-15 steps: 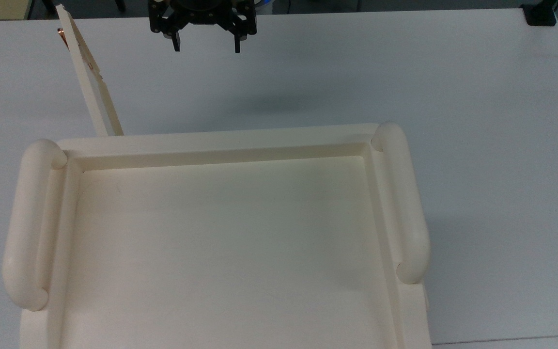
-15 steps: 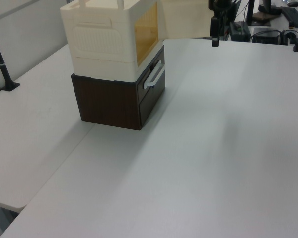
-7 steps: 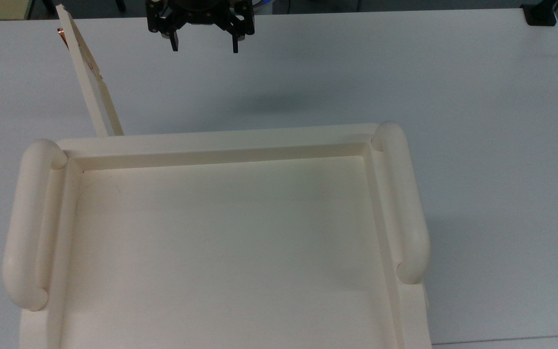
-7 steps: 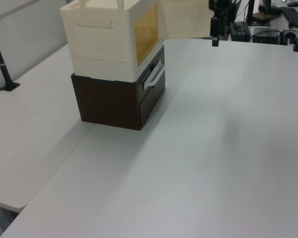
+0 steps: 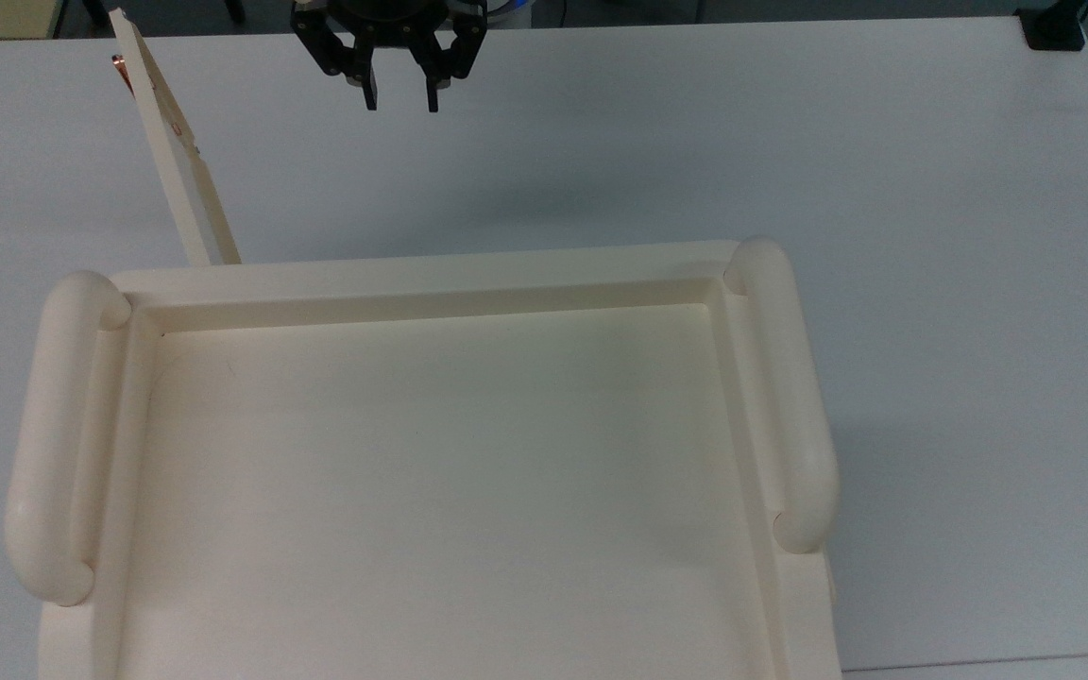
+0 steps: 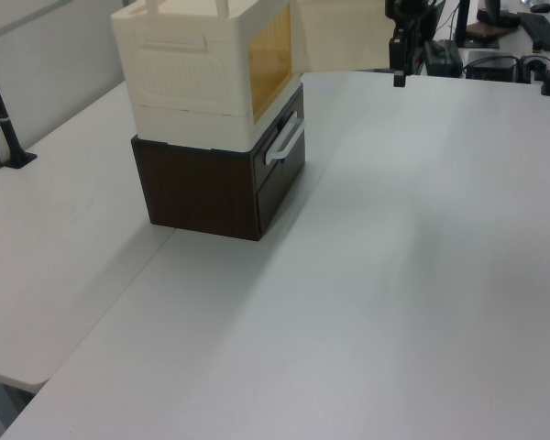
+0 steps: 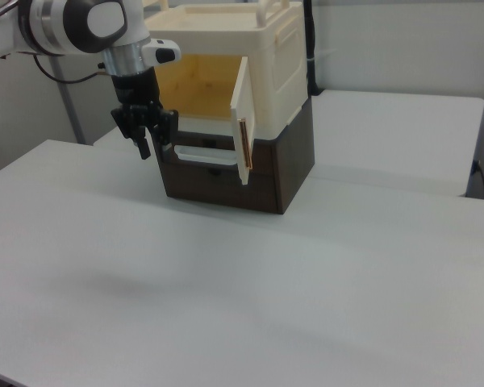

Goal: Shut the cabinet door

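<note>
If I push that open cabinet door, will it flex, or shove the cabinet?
The cabinet door looks thin yet flat, so probably stiff; it should swing lightly. The cabinet sits atop a dark drawer unit, so a hard push might slide it.

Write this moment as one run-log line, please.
black two-finger gripper: open, in air, holding nothing | thin cream cabinet door: swung open, untouched | cream-white cabinet: atop dark brown drawer unit

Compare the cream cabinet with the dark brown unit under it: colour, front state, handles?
Colour: the cabinet is cream-white; the dark brown unit is dark wood-toned.
Front: the cabinet door stands swung open, showing a yellowish inside; the brown unit's front looks shut.
Handle: the door carries a copper-coloured handle near its outer end; the brown unit has a pale bar handle.
Shared: both boxy, stacked on the white table.
</note>
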Controlling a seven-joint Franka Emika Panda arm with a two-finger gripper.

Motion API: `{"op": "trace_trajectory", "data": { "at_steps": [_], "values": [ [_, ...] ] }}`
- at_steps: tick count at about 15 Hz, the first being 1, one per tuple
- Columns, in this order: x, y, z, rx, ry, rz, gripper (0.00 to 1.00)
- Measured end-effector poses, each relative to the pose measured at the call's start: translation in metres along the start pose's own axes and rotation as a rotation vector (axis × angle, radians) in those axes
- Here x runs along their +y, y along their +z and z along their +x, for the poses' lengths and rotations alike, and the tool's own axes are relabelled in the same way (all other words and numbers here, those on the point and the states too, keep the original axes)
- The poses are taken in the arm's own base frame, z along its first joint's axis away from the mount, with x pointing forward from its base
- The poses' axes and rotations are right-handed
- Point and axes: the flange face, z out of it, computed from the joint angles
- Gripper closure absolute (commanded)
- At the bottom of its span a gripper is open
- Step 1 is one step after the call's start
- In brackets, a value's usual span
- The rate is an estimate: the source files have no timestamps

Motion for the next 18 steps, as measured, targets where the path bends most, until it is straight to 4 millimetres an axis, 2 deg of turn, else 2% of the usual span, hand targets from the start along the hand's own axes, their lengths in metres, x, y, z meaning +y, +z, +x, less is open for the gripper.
{"op": "trace_trajectory", "data": {
  "at_steps": [1,2,8,11,16,18],
  "values": [
    [0.0,0.0,0.0,0.0,0.0,0.0,0.99],
    [0.0,0.0,0.0,0.0,0.0,0.0,1.0],
    [0.001,0.0,0.0,0.002,0.001,0.0,1.0],
    [0.01,-0.01,0.0,0.027,0.0,-0.001,1.0],
    [0.039,-0.064,-0.009,0.133,0.038,-0.009,1.0],
    [0.06,-0.088,-0.019,0.181,0.077,-0.015,1.0]
  ]
}}
